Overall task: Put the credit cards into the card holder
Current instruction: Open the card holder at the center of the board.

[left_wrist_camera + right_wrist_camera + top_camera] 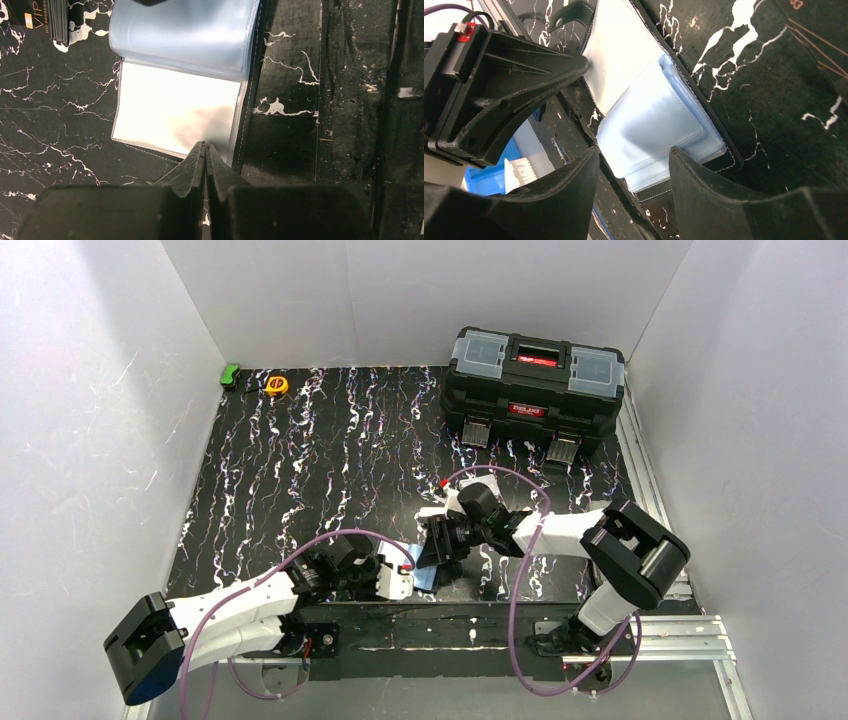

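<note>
Pressing left gripper (205, 147), clenched shut, against card holder's (175, 105) near edge; hovering right gripper (633, 155), released, over its open sleeves. Stacked credit cards (50, 22) just beside holder's corner. Probably light, stiff, slick; best pinched by one short edge.

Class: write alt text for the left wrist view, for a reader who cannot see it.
The left gripper, fingers shut, meets the near edge of the open card holder, whose shiny sleeves lie on a black marbled table. A stack of dark cards sits top left.
</note>
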### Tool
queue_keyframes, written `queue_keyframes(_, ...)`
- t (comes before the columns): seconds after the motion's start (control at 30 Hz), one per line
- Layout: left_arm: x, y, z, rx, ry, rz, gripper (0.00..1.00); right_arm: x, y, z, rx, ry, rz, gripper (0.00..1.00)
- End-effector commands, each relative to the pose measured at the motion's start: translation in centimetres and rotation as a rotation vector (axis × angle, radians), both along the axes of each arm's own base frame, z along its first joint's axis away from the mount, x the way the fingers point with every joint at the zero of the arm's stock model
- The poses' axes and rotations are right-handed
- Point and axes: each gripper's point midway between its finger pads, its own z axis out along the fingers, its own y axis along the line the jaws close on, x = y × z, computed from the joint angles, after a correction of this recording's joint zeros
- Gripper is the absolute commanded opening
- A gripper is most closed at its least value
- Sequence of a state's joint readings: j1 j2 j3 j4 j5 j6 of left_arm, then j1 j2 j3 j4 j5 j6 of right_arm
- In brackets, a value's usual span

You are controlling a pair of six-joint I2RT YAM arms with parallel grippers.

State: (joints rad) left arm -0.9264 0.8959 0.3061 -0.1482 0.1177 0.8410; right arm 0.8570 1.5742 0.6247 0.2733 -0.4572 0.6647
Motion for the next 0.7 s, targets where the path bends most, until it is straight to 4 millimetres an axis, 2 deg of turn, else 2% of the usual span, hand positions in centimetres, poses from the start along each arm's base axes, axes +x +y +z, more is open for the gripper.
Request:
queue_keyframes(0.0,-0.8,0.0,-0.5,0.002,0.028,-0.028,0.0,0.7,1.6,1.1,0.058,-0.004,0.015,0.61)
queue_keyframes(0.67,-1.2,0.0,-0.8,0.002,0.041,-0.05,0.0,1.0,3.9,2.8,0.172,0.008,0.064,0.6)
